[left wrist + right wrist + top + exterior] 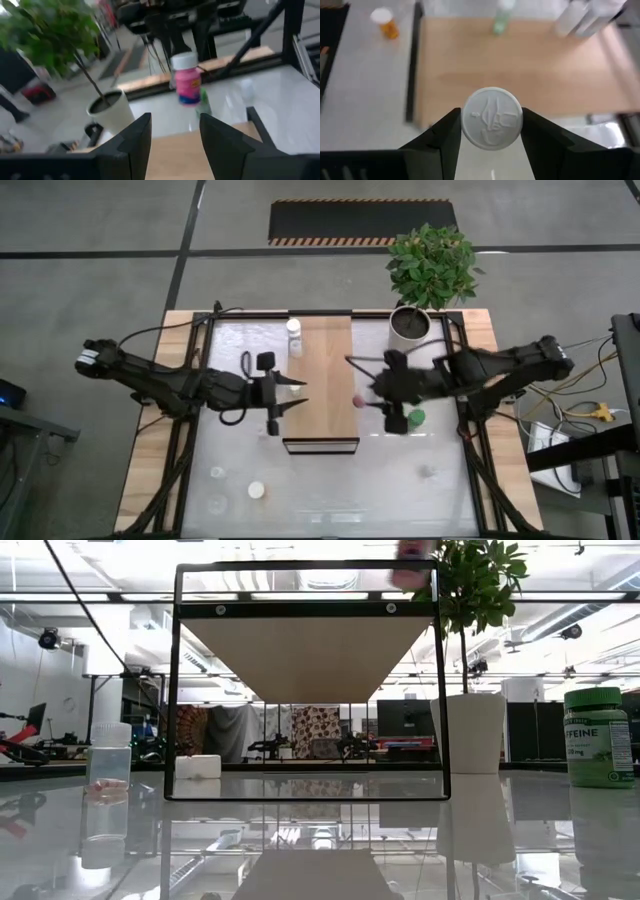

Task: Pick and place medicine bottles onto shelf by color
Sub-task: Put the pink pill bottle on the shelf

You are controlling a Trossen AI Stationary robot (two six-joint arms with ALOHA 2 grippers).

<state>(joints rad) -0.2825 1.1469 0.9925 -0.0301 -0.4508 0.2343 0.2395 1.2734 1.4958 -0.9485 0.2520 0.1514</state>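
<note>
Jaws of the right gripper (491, 131) clamping the white cap of a pink bottle (187, 81), carrying it upright at the right-hand edge of the shelf (320, 380), not yet setting it down. Jaws of the left gripper (175, 135) standing apart and holding nothing, hovering at the shelf's left edge and facing the pink bottle across the plank. Already sitting on the shelf: one white-capped bottle (293, 337) near the far left corner, another near the left edge under the left gripper's jaws; the rest of the plank lying bare. Waiting on the glass table (330, 500): a green bottle (416, 418) just beside the right gripper, an orange bottle with a white cap (256, 491) near the front left, a clear bottle (108, 762) at the left in the low view, and faint clear shapes near the front corners, too indistinct for identifying. Standing at the far right corner: a white plant pot (410, 326), not part of the sorting. Judging progress as early: at least two bottles shelved, one being carried in, at least three remaining for picking up and grouping by colour.
</note>
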